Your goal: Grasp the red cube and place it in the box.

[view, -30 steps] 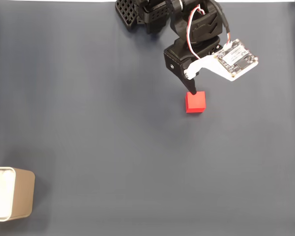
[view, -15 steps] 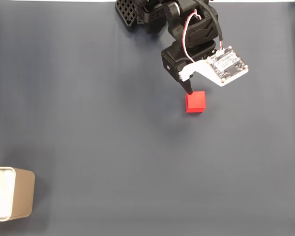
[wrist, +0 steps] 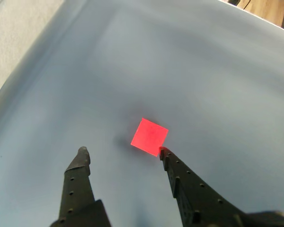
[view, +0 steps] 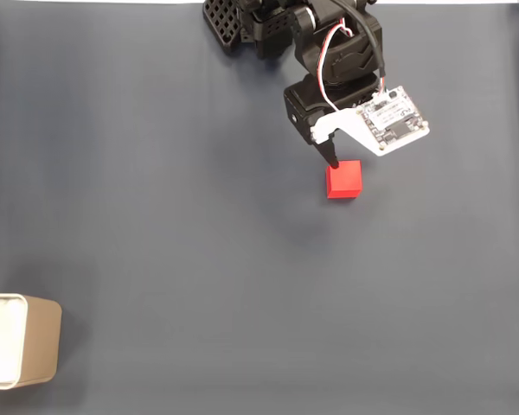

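Fixed view. The arm reaches down from the top edge over a dark blue-grey counter [view: 156,216]. The red cube [view: 344,180] sits on the counter in the upper right of centre, flat on its base. One dark finger of the tool [view: 333,161] comes down at the cube's upper left corner, touching it or just beside it; which cannot be told from here. A white circuit board [view: 387,120] stands out to the right of the wrist, just above the cube. The box [view: 22,341], tan outside and white inside, lies at the lower left edge, partly cut off, well apart from the cube.

Wrist view. The tool [wrist: 122,152] has its two dark fingers spread wide apart, nothing between them. The red cube [wrist: 149,136] lies on the counter just past the tips, off toward the right-hand finger [wrist: 180,176], whose tip meets the cube's near corner. The left-hand finger [wrist: 78,175] stands clear of the cube.
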